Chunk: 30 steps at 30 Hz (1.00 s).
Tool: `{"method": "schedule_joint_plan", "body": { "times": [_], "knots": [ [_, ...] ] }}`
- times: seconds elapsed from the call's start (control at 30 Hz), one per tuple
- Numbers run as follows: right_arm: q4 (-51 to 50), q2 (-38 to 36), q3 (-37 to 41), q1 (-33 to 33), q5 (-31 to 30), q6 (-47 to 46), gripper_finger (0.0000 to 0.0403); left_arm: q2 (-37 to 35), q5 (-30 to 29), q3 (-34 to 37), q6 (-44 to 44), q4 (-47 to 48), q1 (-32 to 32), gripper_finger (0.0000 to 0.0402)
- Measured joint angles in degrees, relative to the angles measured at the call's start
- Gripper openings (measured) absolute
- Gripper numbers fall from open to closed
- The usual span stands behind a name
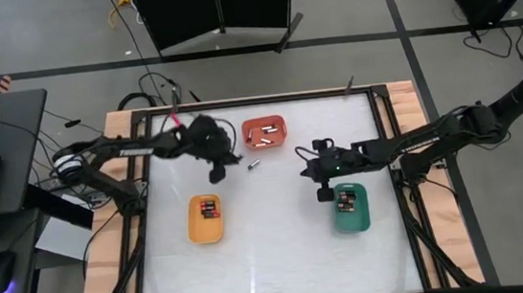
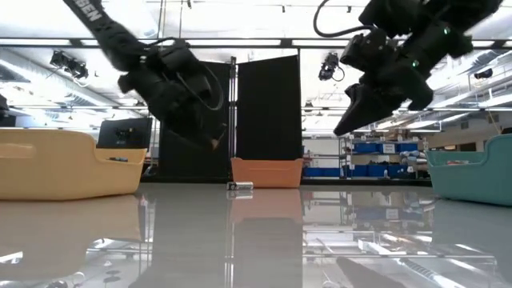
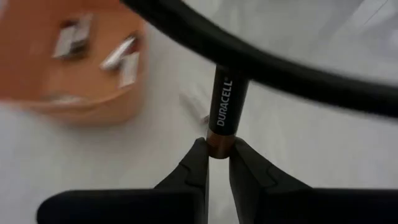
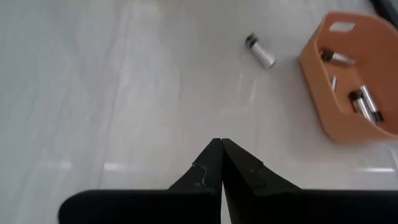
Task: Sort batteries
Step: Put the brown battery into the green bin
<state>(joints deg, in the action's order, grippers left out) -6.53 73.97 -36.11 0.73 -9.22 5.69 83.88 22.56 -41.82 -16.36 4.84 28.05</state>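
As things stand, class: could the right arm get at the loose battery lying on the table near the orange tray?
Probably yes. The loose battery lies alone on bare table, beside the orange tray, with nothing between it and the right gripper. That gripper is shut and empty, so it must open first.

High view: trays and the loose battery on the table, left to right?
Yellow tray → loose battery → orange tray → green tray.
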Motion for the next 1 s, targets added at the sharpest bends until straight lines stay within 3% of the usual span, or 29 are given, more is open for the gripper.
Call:
{"method": "schedule_joint_plan", "body": {
  "times": [0.2,0.37,0.63,1.0],
  "knots": [
    [22.95,0.0,8.88,-0.55,2.42,-4.13,0.0014,0.35,2.19,8.41,10.99,-27.3,-7.08,0.0044],
    [42.25,-0.02,13.42,-0.54,3.29,-9.73,0.0024,0.91,0.68,10.3,18.33,-43.73,-11.94,0.0044],
    [47.25,-0.02,10.11,-0.54,3.29,-10.1,0.0081,0.93,-5.44,7.25,21.78,-47.3,-17.79,0.0044],
    [46.91,-0.02,4.79,0.72,3.31,-10.03,0.0165,0.92,-7.91,3.77,24.26,-46.18,-19.23,0.0044]
  ]
}}
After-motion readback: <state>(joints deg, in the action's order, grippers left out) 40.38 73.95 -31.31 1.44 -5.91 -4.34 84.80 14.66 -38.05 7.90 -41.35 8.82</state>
